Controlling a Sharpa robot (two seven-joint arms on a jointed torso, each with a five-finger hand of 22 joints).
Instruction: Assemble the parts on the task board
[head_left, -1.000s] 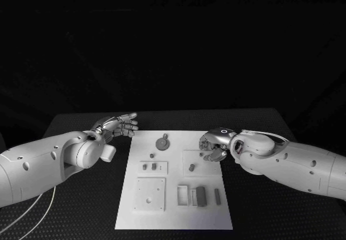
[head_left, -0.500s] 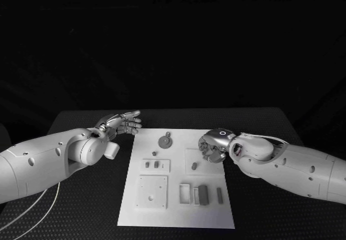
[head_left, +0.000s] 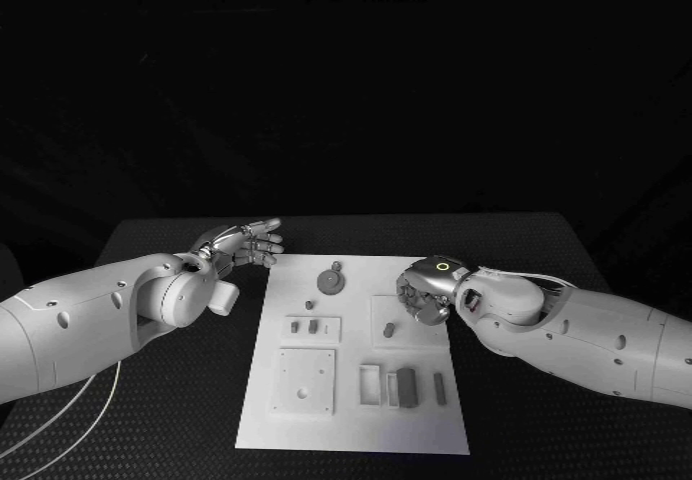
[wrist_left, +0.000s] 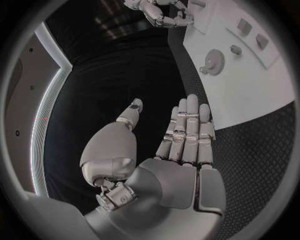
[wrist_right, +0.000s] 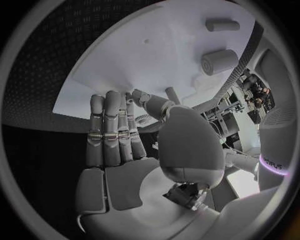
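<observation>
While the white task board (head_left: 353, 350) lies flat in the middle of the black worktop (head_left: 173, 410), its long sides running from the near edge toward the far edge, both of the robot's hands hang empty at its far end. The left hand (head_left: 242, 243) sits just off the board's far left corner, over bare worktop, with its fingers (wrist_left: 187, 127) stretched out straight and side by side and the thumb held apart; it grips nothing. The right hand (head_left: 424, 291) hovers at the board's right edge, over the far part of the plate, palm turned toward the board, its fingers (wrist_right: 111, 125) curled and the thumb tip close to the index fingertip, also holding nothing.

A round toothed gear (head_left: 330, 283) lies near the board's far edge, with a small peg (head_left: 309, 305) just nearer. Two short pieces (head_left: 303, 326) stand in a raised square on the left side, and a stubby cylinder (head_left: 388, 328) stands right of them, close to the right hand. Toward the near edge lie a large square plate (head_left: 303, 381) and several bars (head_left: 405, 387).
</observation>
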